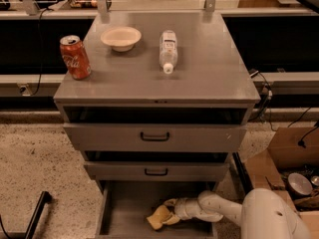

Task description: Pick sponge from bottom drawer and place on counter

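Open bottom drawer of grey cabinet, arm stretched in low and level, hand closing onto sponge

Small yellow wavy-edged sponge sits crumpled on the floor of the pulled-out lowest grey metal drawer, near its front. Its right end touches the white gripper, which reaches in from the right. Flat grey metal counter tops the cabinet above.

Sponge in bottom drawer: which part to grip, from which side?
Grip the sponge by its right end, coming from the right-front, where the gripper sits beside it. It lies flat on the bottom drawer floor, and the drawer above likely crowds a reach from behind.
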{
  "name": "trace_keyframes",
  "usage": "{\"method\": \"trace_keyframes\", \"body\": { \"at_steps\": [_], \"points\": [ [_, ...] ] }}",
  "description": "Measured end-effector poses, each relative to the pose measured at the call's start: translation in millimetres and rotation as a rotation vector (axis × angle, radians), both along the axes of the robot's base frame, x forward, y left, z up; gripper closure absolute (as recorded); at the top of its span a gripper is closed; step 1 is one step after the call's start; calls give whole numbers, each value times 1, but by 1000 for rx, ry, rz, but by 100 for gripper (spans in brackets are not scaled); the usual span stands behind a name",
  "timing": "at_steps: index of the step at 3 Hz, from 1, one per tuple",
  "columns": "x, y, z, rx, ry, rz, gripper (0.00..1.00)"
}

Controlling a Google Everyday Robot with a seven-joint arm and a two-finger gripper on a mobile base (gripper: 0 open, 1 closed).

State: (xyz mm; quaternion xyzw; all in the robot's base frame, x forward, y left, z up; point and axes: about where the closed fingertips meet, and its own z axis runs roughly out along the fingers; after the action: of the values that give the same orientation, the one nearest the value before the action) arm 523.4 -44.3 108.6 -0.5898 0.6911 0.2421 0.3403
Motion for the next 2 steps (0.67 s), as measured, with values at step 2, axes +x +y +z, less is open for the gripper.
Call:
{"method": "trace_keyframes", "body": {
  "at_steps": [2],
  "points": [
    [0,0,1,0,0,0,100]
  ]
}}
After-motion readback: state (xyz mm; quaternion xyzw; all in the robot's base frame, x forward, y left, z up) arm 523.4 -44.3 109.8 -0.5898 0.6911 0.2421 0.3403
